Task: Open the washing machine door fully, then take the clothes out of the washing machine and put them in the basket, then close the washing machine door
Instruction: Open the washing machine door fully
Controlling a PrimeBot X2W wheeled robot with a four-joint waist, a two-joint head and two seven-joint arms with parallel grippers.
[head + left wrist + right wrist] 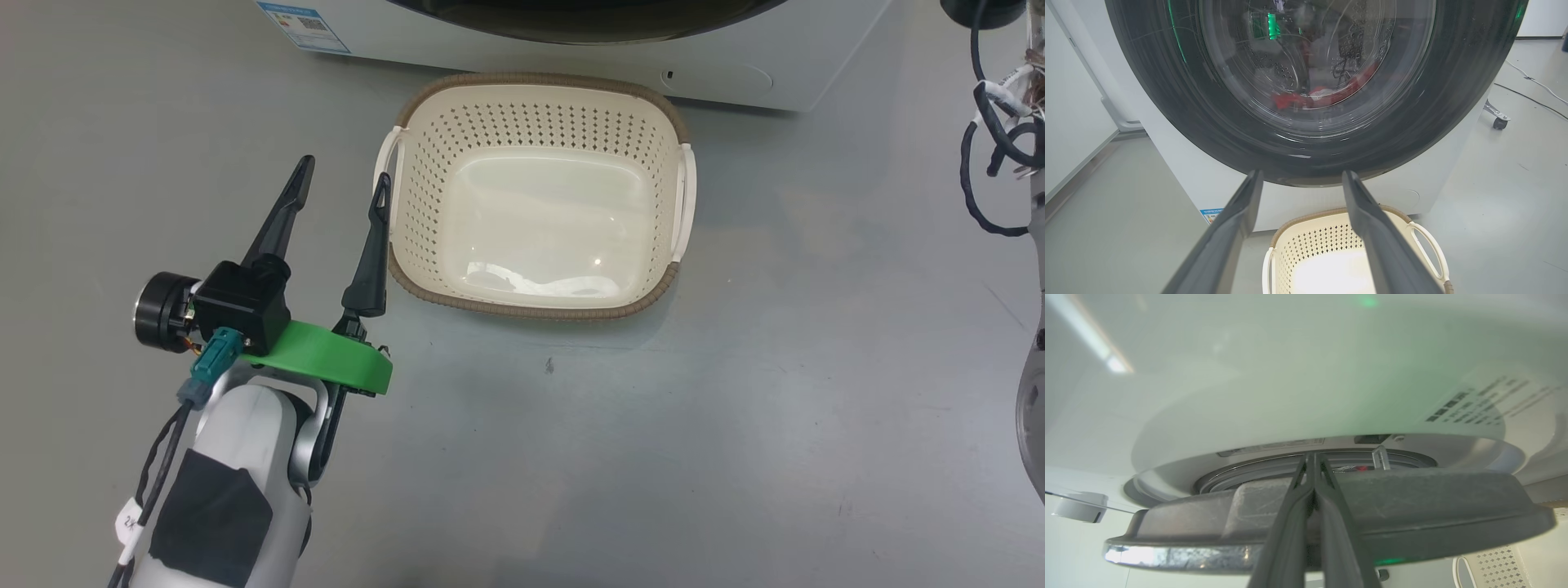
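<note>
The cream basket (pixel 531 82) stands on the floor in front of the white washing machine (pixel 735 73), below the black ring of the washing machine door (pixel 588 24). My left gripper (pixel 344 173) is open beside the basket's left handle, holding nothing. From its wrist I face the door (pixel 1167 102), and red clothes (pixel 1306 98) show through the glass above the basket (pixel 1310 241). My right gripper (pixel 1312 455) is shut on nothing. Its tips lie over the edge of the door (pixel 1412 502), in a gap before the machine front (pixel 1290 396). A red speck of clothes (pixel 1361 468) shows there.
My right forearm (pixel 1030 408) and its black cables (pixel 992 147) hang at the far right. A blue label (pixel 302 24) marks the washer's lower left. A caster wheel (pixel 1500 122) and a floor cable (pixel 1531 98) lie right of the machine; a white panel (pixel 1069 102) stands left.
</note>
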